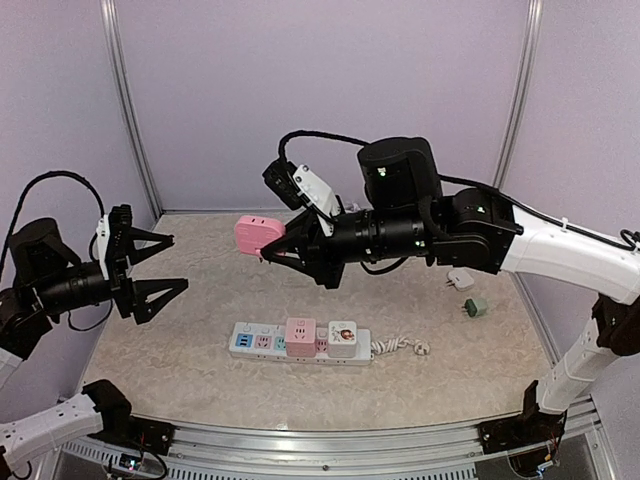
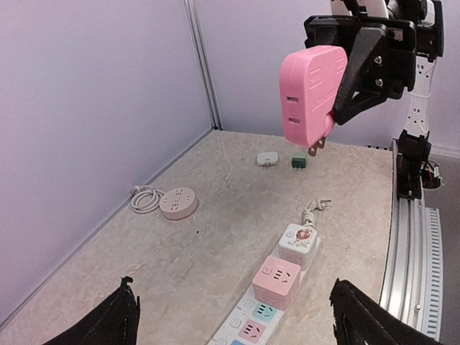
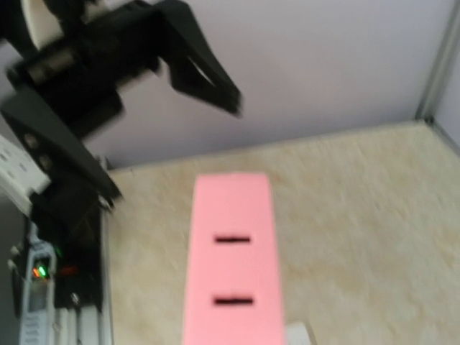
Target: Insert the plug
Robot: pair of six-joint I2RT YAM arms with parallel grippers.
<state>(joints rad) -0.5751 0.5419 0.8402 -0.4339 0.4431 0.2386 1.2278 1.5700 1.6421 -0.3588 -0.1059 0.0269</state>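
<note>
Top external view: right gripper [image 1: 283,246] clamps the pink plug [image 1: 257,234] by one end, mid-air at frame centre, with the power strip [image 1: 300,342] at lower centre; left gripper [image 1: 178,262] wide, empty. Likely risk: plug twists in grip, prongs miss slots.

Worktop [image 1: 480,375]: beige, speckled surface, closed in by pale lilac wall panels [image 1: 320,80] with metal posts [image 1: 128,110] at the two far corners. A metal rail [image 1: 330,445] runs along the near edge.

Toward the right edge lies a small white adapter [image 1: 460,279]. A small green plug [image 1: 476,307] lies near it on the nearer side, and the two are not touching.

Close to the far edge, by the back wall, a round beige socket unit [image 2: 178,203] lies flat with its face up. Its white cord [image 2: 146,198] is coiled just beside it on the wall side. This item is visible from the left wrist camera only.
</note>
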